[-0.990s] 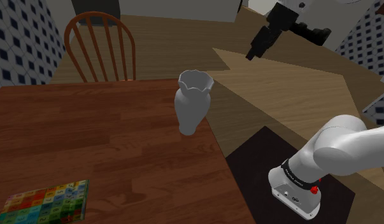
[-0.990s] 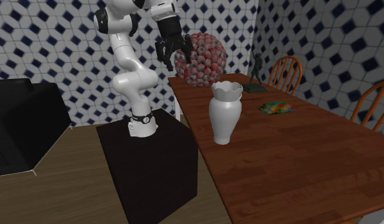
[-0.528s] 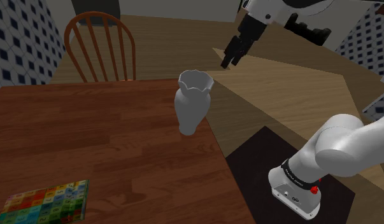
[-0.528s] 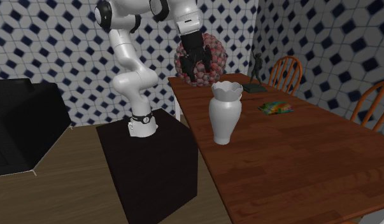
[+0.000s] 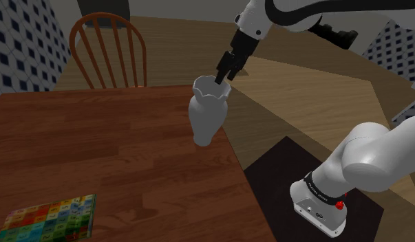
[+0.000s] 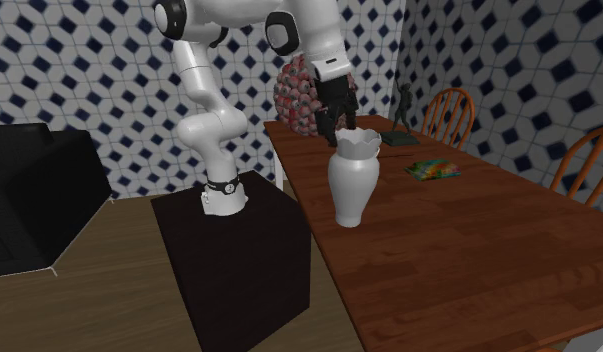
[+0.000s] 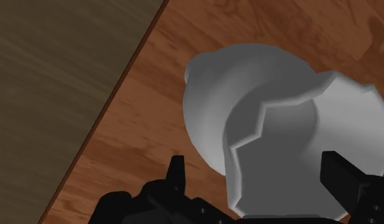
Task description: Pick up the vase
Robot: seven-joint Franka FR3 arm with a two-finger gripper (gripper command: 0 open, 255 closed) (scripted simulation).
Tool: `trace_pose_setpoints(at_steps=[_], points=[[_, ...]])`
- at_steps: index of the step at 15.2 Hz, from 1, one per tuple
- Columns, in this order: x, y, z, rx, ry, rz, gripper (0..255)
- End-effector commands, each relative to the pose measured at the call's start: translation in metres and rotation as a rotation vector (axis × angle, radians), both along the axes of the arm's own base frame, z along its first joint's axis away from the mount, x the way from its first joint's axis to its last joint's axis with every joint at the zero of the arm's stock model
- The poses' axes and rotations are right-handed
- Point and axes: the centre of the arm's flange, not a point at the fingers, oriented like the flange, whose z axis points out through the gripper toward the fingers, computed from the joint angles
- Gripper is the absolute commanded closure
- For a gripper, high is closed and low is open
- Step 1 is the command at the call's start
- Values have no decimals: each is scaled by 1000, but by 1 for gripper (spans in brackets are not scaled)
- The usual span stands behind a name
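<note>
Hand is open, fingers well apart, nothing held. Vase is pale grey-white and stands upright on the wooden table, close to the edge facing the stand. Long axis is vertical: wavy flared rim on top, narrow neck, wider belly, small foot.

Key relation: the hand sits just above the rim, a bit off toward the shoulder view's upper right. Fingertips look level with the lip or just over it; can't tell whether they touch. Wrist view looks at the mouth on a slant. The opening lies between the two fingers but closer to one of them, so not centred yet.

My read: approach phase, grasp not made. Next move needs a small shift to centre. Then either descend so the fingers straddle the neck below the flare, or pinch one wall of the rim.

Risk: tall vase, small foot, near the table edge. A sideways nudge on the lip could tip it.
</note>
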Motion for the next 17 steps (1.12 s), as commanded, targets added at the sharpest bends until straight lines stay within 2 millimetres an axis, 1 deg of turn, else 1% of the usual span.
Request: trace_pose_setpoints(at_steps=[1, 4, 5, 7, 8, 17], points=[[1, 1, -10, 1, 0, 1, 0], [1, 1, -25, 1, 0, 1, 0], [1, 1, -34, 1, 0, 1, 0], [1, 1, -34, 1, 0, 1, 0], [0, 1, -33, 1, 0, 1, 255], [1, 1, -34, 1, 0, 1, 255]])
